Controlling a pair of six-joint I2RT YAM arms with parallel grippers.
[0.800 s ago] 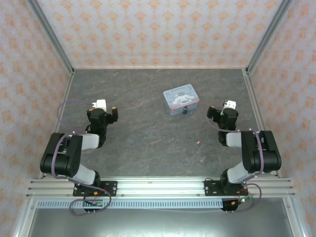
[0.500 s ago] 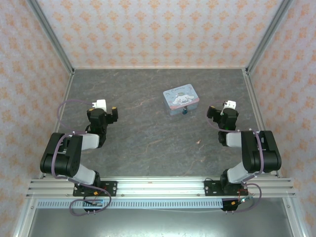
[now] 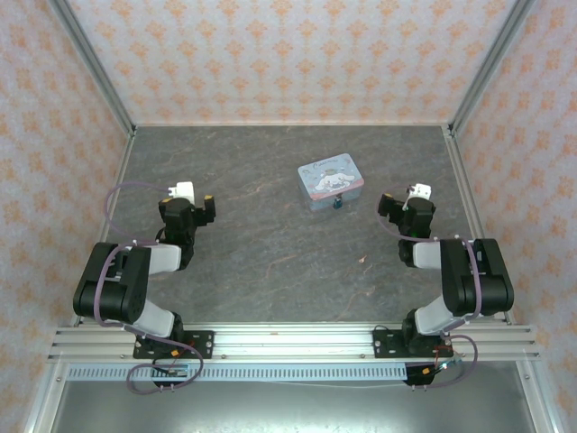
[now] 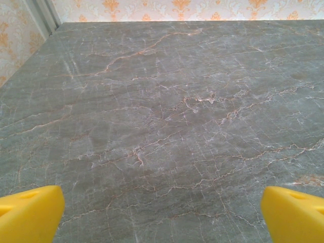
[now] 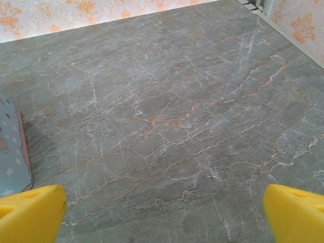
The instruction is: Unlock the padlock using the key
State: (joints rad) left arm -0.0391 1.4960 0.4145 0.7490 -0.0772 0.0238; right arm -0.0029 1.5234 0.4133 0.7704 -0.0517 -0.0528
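The padlock (image 3: 337,203) is a tiny dark teal lock hanging at the near edge of a light-blue cartoon-printed tin (image 3: 330,183), mid-table towards the right. A tiny pale speck (image 3: 363,260) lies on the table nearer the arms; it is too small to tell whether it is the key. My left gripper (image 3: 189,200) hovers at the left, well away from the lock. My right gripper (image 3: 404,203) sits just right of the tin. In the wrist views both the left gripper (image 4: 162,223) and the right gripper (image 5: 164,217) are open, their yellow fingertips (image 4: 30,212) (image 5: 296,212) wide apart over bare table.
The grey marbled table (image 3: 270,234) is enclosed by patterned walls with metal corner posts (image 3: 95,72). The tin's corner (image 5: 10,152) shows at the left edge of the right wrist view. An aluminium rail (image 3: 288,343) carries both arm bases at the near edge.
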